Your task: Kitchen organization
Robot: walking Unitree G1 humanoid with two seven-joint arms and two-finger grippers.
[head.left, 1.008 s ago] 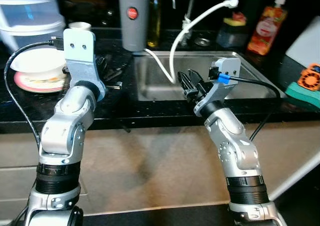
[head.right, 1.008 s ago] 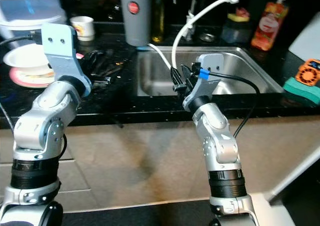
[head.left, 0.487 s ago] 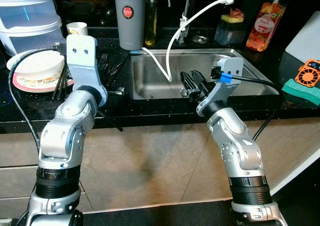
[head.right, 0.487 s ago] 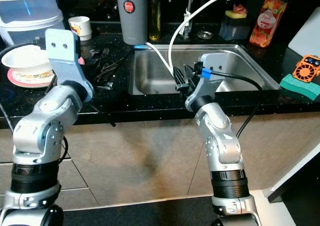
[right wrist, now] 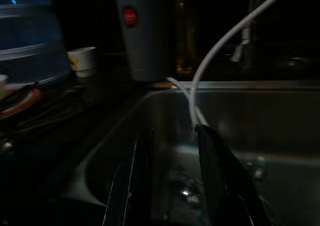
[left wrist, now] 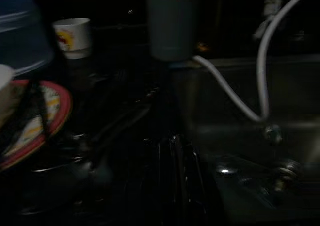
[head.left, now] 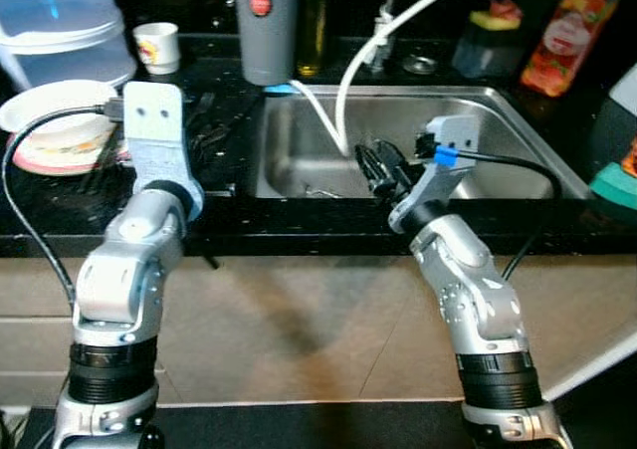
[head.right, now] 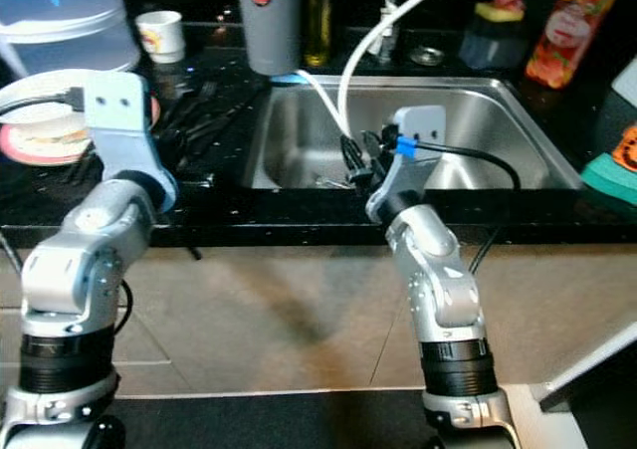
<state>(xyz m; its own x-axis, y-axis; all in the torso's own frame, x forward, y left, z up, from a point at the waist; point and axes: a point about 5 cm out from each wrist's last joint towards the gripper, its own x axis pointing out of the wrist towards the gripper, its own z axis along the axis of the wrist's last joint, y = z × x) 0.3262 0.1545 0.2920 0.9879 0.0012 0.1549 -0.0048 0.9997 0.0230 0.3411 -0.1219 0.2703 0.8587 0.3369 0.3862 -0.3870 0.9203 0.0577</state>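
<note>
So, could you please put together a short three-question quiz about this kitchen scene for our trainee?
1. True or false: the right gripper hangs over the sink with its fingers apart.
2. What stands on the counter behind the sink's left corner?
A. a grey canister
B. a kettle
C. a toaster
3. Fill in: the white bowl sits on a ____ near the left arm.

Key
1. true
2. A
3. plate
</note>
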